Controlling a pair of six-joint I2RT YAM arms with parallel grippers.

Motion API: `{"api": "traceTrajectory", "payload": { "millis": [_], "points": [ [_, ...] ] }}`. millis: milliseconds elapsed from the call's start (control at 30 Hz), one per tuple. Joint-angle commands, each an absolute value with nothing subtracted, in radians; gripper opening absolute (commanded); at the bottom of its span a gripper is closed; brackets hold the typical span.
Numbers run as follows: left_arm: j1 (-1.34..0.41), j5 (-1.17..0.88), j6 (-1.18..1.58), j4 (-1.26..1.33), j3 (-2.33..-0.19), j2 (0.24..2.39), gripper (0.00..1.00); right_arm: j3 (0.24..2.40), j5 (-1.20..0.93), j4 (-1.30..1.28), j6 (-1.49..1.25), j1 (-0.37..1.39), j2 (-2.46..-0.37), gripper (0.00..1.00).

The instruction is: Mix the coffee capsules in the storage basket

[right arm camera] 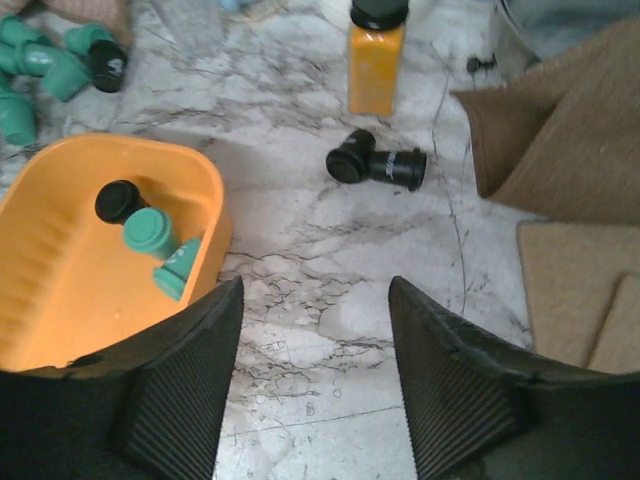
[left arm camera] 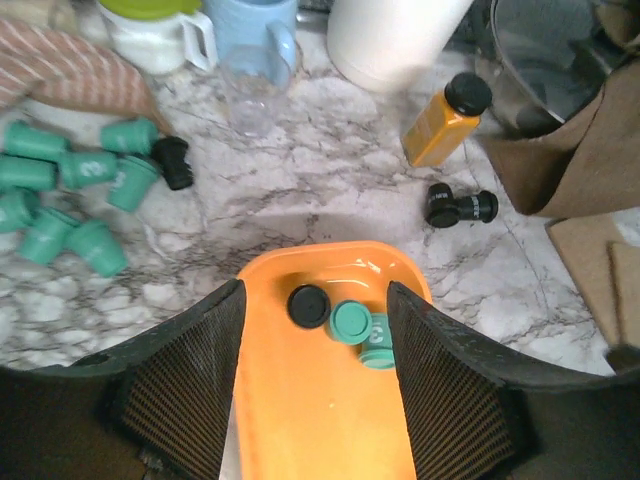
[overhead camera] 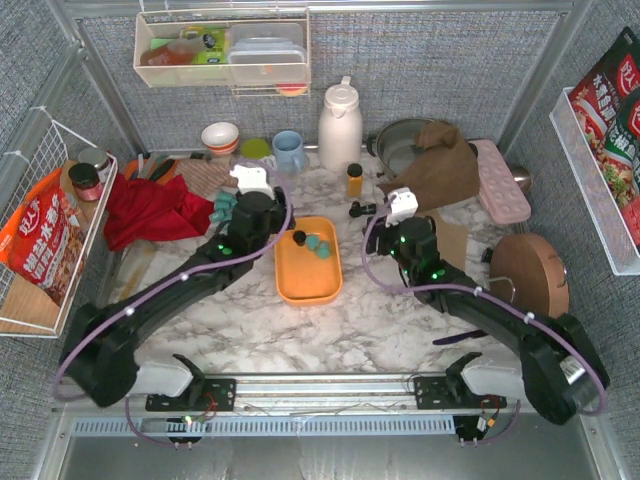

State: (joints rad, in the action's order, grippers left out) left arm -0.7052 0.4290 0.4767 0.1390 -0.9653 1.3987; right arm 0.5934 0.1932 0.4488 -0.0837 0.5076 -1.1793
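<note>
The orange storage basket lies mid-table. At its far end sit three coffee capsules: a black one, an upright teal one and a teal one on its side. My left gripper hovers over the basket, open, with nothing between its fingers. Several teal capsules and a black one lie loose on the marble to the left. Two more black capsules lie right of the basket. My right gripper is open over bare marble just right of the basket.
An amber bottle stands by the two black capsules. Behind are a white kettle, a blue mug and a clear cup. A red cloth lies left, a brown cloth and a wooden lid right.
</note>
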Motion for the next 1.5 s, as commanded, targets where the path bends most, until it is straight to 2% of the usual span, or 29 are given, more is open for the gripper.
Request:
{"api": "traceTrajectory", "payload": {
  "millis": [0, 100, 233, 333, 467, 567, 733, 933, 1200, 1467],
  "points": [
    [-0.704, 0.481, 0.393, -0.008, -0.942, 1.244, 0.68, 0.687, 0.262, 0.327, -0.273, 0.474, -1.307, 0.6],
    [-0.704, 0.495, 0.332, -0.046, -0.908, 1.121, 0.71, 0.789, 0.262, 0.278, -0.352, 0.45, -1.439, 0.5],
    [-0.704, 0.473, 0.262, -0.032, -0.832, 0.984, 0.73, 0.966, 0.24, 0.191, -0.39, 0.437, -1.62, 0.47],
    [-0.704, 0.463, 0.252, -0.001, -0.772, 0.922, 0.75, 1.069, 0.272, 0.161, -0.418, 0.43, -1.73, 0.47],
    [-0.705, 0.458, 0.261, 0.052, -0.725, 0.877, 0.75, 1.172, 0.371, 0.061, -0.612, 0.404, -1.833, 0.49],
    [-0.704, 0.435, 0.267, 0.044, -0.733, 0.862, 0.76, 1.27, 0.467, -0.075, -0.781, 0.399, -1.895, 0.54],
    [-0.704, 0.426, 0.279, 0.029, -0.737, 0.84, 0.76, 1.432, 0.544, -0.312, -1.017, 0.399, -2.011, 0.56],
    [-0.704, 0.417, 0.284, 0.022, -0.735, 0.815, 0.76, 1.533, 0.613, -0.448, -1.22, 0.4, -2.102, 0.57],
    [-0.704, 0.411, 0.289, 0.02, -0.736, 0.808, 0.77, 1.58, 0.643, -0.368, -1.232, 0.399, -2.156, 0.57],
    [-0.704, 0.408, 0.293, 0.024, -0.735, 0.802, 0.77, 1.559, 0.599, -0.38, -1.242, 0.404, -2.106, 0.57]
  ]
}}
